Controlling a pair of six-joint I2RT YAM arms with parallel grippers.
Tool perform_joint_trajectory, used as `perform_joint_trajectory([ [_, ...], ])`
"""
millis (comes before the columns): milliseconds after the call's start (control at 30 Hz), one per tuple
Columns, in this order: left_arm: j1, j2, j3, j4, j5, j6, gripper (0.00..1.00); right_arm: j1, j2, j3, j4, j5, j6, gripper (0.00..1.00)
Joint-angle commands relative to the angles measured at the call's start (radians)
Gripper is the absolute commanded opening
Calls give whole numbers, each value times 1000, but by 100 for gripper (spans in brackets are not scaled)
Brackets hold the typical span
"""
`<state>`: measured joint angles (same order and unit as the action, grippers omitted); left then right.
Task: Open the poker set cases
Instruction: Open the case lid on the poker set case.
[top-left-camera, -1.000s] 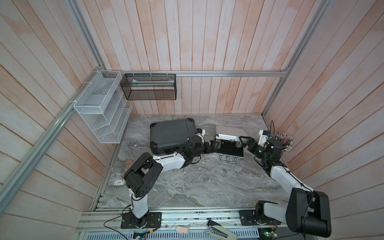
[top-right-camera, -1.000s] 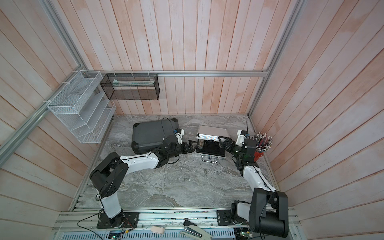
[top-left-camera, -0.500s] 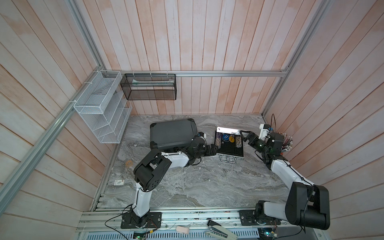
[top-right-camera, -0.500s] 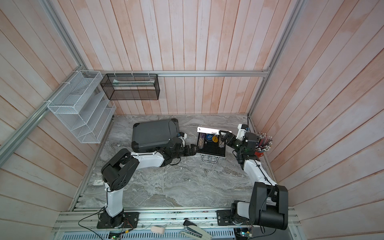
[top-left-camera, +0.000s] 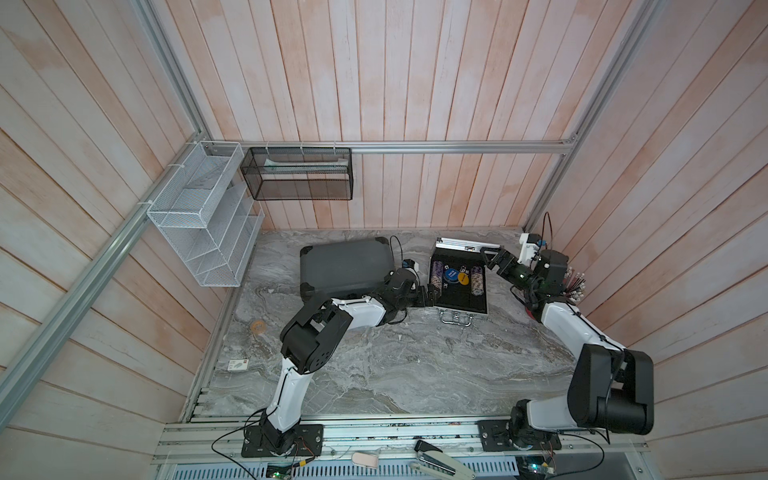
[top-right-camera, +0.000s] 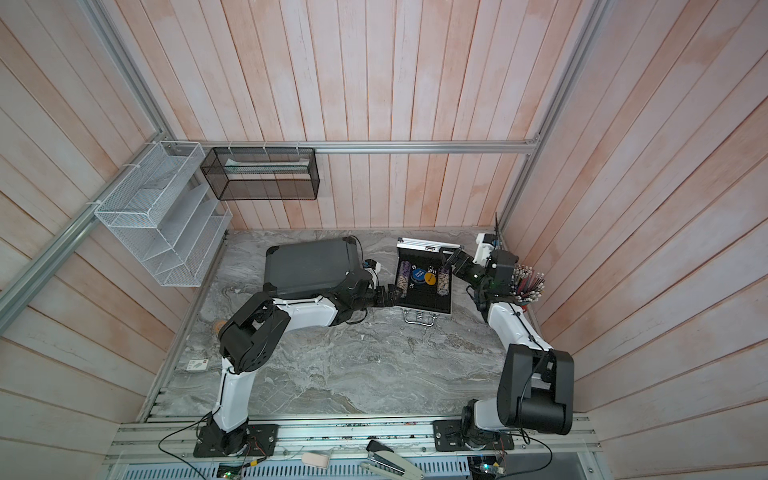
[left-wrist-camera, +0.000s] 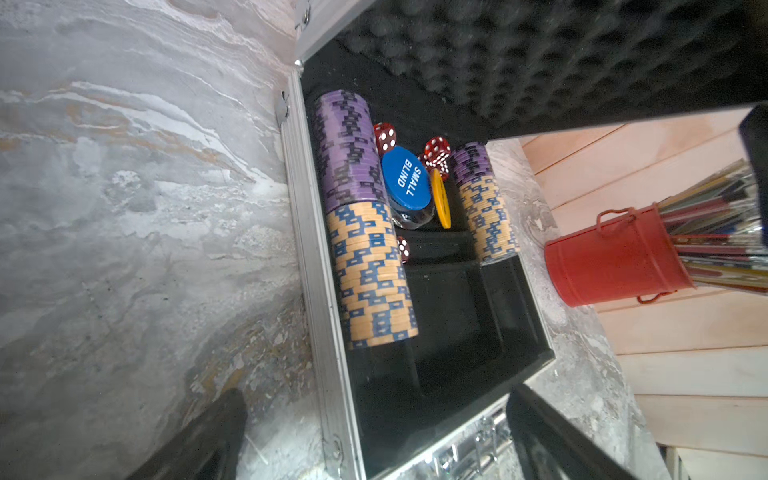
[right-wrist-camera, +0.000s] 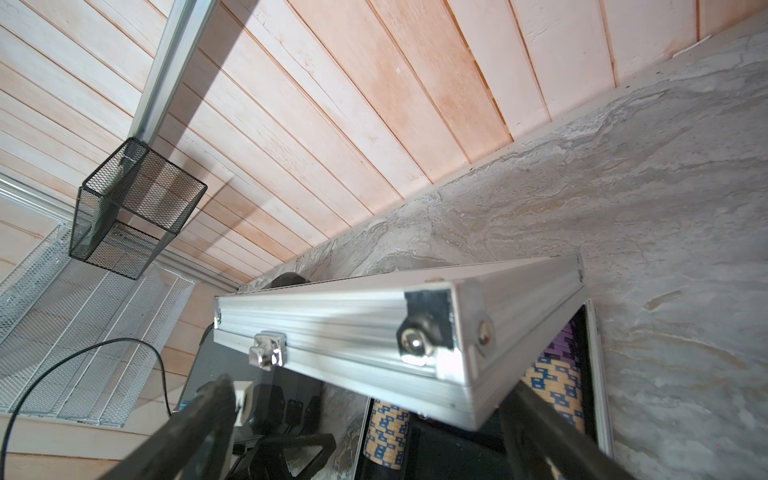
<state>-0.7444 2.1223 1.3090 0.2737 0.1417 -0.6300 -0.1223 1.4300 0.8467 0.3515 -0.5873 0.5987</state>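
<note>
Well to the left of the silver case (top-left-camera: 460, 297), the dark grey case (top-left-camera: 347, 268) lies flat and shut. That half of the job is not yet done, and I cannot see its latches from here. My left forearm crosses that case's corner nearest the silver one, so a careless pull-back could shove it askew. My left gripper (top-left-camera: 430, 295) sits at the silver case's left wall with its fingers (left-wrist-camera: 216, 432) spread wide and nothing in them. The left wrist view shows the wall running between them. If I draw away crookedly, one finger may catch the rim and drag the whole base, spilling the chip rows (left-wrist-camera: 365, 232) and dice packed inside. The silver case itself is open. Its lid (top-left-camera: 461, 245) stands up on the side away from its handle (top-left-camera: 455, 319), and I cannot tell whether anything but the hinge holds it there. My right gripper (top-left-camera: 487, 255) hangs at the lid's right corner, also spread wide and gripping nothing. Whether a finger touches the lid I cannot tell. I judge that a nudge toward the handle side could drop the lid shut again, undoing the step. To the right of the silver case, close to my right wrist, stands a red bucket (left-wrist-camera: 615, 257) full of pencils, and a wide swing away from the lid could tip it.
</note>
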Motion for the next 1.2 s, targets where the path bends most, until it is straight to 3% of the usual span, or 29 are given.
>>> perform_joint_trajectory([
  [0,5,39,50,-30,-5,41,100,8,23,42,43,-12,-5,98],
  [567,8,136,146,-79,15,85,100,16,120,188,72,6,35,98],
  [1167,9,142,132,-64,44,73,99,18,234,266,166,32,93,98],
])
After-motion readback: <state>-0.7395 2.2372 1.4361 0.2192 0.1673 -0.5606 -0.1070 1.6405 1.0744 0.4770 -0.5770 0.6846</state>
